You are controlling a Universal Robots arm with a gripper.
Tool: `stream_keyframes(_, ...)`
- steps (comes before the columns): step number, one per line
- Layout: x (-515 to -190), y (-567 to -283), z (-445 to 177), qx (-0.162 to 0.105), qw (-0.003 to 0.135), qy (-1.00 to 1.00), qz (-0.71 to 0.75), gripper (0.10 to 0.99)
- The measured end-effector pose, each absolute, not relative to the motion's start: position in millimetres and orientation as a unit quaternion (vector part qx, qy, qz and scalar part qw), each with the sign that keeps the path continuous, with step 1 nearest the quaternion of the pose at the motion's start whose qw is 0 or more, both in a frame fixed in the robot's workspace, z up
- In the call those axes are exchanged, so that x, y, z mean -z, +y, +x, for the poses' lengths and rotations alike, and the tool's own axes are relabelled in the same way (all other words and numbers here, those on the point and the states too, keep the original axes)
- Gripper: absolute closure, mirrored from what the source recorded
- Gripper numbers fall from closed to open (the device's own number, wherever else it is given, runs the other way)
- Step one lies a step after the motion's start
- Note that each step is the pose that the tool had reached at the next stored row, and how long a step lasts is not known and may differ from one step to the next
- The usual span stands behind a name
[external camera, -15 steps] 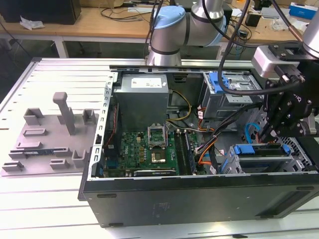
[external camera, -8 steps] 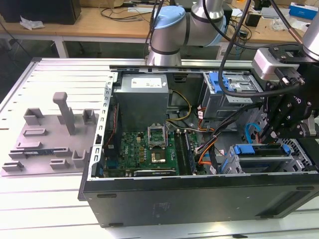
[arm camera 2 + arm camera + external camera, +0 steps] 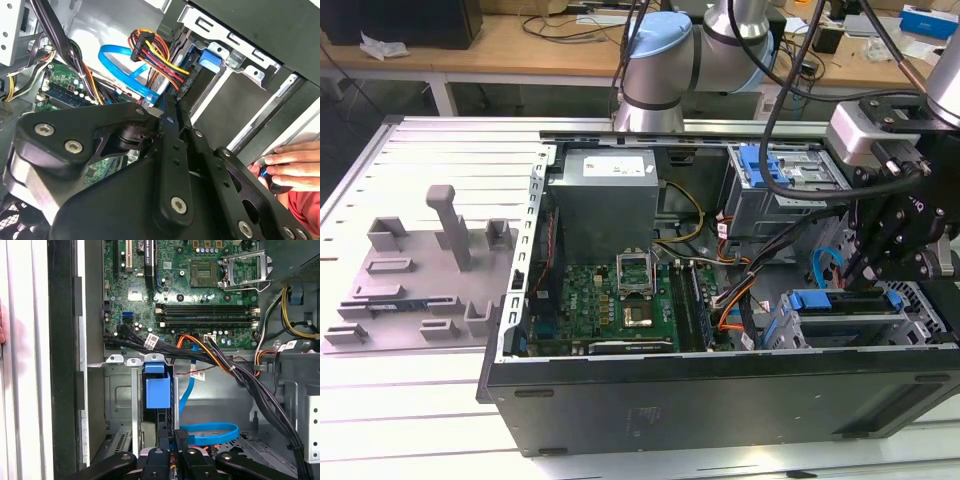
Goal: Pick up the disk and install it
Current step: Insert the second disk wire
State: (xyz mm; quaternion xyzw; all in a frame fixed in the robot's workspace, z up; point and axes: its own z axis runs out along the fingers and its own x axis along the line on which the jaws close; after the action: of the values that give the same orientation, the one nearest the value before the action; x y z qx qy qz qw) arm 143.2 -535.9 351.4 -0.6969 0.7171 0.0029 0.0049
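Observation:
The disk (image 3: 845, 312) sits in the drive bay at the corner of the open computer case (image 3: 720, 385) on the exterior view's right, its blue bracket showing along the top. In the first wrist view the disk (image 3: 157, 390) stands edge-on in the bay slot, blue bracket end toward the motherboard. My gripper (image 3: 861, 279) hangs right over the bay. Its fingers lie close together at the disk's near end, with nothing seen between them, in both wrist views (image 3: 174, 436) (image 3: 168, 113). Whether they touch the disk I cannot tell. The disk's blue tab (image 3: 210, 60) lies just beyond them.
A curved blue cable (image 3: 210, 432) and a bundle of black, orange and yellow wires (image 3: 235, 370) run beside the bay. The motherboard (image 3: 620, 295) and power supply (image 3: 605, 200) fill the case. A person's hands are outside the case. A grey fixture plate (image 3: 420, 270) lies outside it.

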Motion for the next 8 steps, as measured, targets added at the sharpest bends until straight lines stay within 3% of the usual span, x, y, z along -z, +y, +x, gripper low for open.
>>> stream_keyframes(8, -346.1, -536.0, 144.8, -0.003, 0.005, 0.717, -0.697, 0.925)
